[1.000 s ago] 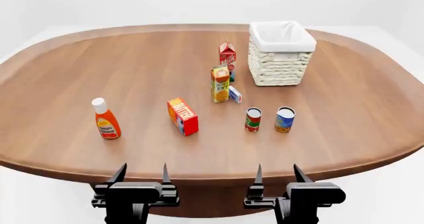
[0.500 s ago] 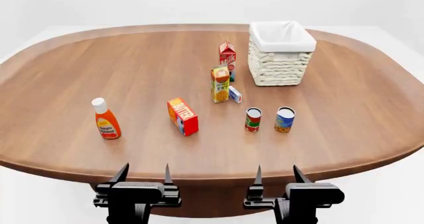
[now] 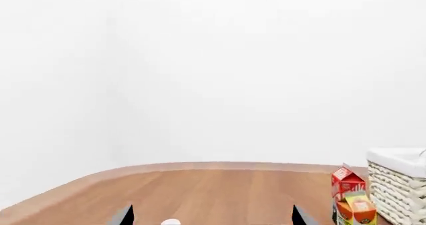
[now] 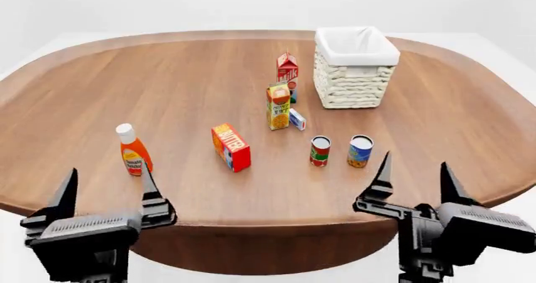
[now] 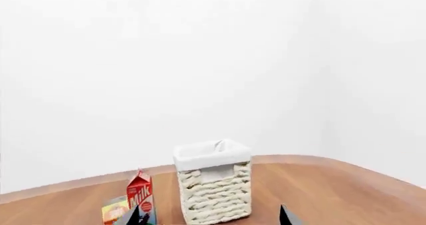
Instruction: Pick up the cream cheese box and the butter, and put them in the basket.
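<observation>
The left gripper (image 4: 107, 180) and right gripper (image 4: 415, 175) both hover at the table's (image 4: 125, 76) near edge, fingers spread wide and holding nothing. The butter (image 4: 231, 147) lies ahead of the left gripper, off toward the right one. The cream cheese box (image 4: 297, 119) sits farther out, ahead of the right gripper, just beside the juice carton (image 4: 278, 106). The basket (image 4: 355, 67) stands beyond, well apart from both. The wooden table is oval; the walls are plain white.
</observation>
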Motion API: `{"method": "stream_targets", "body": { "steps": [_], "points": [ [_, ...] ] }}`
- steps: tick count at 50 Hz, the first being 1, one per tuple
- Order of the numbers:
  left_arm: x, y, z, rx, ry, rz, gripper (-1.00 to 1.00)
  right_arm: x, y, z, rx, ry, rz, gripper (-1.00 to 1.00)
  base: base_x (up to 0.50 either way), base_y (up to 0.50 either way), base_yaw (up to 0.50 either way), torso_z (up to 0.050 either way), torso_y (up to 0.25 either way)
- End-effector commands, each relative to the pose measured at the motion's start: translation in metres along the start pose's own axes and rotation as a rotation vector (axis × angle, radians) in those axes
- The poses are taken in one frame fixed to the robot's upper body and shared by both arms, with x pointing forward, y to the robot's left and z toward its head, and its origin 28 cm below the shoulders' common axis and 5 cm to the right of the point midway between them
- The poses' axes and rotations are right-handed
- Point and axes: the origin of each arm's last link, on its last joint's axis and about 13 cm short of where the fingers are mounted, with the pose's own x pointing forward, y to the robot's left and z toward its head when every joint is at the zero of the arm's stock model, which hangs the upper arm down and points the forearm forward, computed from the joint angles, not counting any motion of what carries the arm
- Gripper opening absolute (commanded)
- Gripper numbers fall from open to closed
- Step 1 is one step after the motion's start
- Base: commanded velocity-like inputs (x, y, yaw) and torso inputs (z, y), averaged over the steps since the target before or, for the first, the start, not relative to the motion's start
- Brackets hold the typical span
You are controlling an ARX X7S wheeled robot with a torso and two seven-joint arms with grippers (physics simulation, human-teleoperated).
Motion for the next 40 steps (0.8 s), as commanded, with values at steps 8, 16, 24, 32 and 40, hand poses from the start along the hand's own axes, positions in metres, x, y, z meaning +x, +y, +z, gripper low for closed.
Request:
{"method": "stream_targets", "body": {
  "steps": [8,16,24,32,40],
  "points": [
    [-0.014,0.052,0.102,0.116,-0.520,0.356,1.00,0.010,-0.029,0.104,0.063,-0.613,-0.158,1.00,0.00,0.00,0.00,0.000,0.000],
    [-0.019,0.058,0.111,0.130,-0.568,0.398,1.00,0.002,-0.025,0.113,0.050,-0.691,-0.106,1.00,0.21,0.00,0.00,0.000,0.000],
    [-0.018,0.057,0.109,0.134,-0.559,0.389,1.00,0.000,-0.022,0.115,0.037,-0.691,-0.063,1.00,0.50,-0.01,0.00,0.000,0.000],
    [-0.017,0.056,0.108,0.132,-0.554,0.382,1.00,-0.001,-0.018,0.113,0.036,-0.676,-0.037,1.00,0.50,0.00,0.00,0.000,0.000],
    [-0.017,0.055,0.108,0.129,-0.549,0.376,1.00,-0.003,-0.016,0.113,0.035,-0.669,-0.018,1.00,0.50,0.00,0.00,0.000,0.000]
  ]
}}
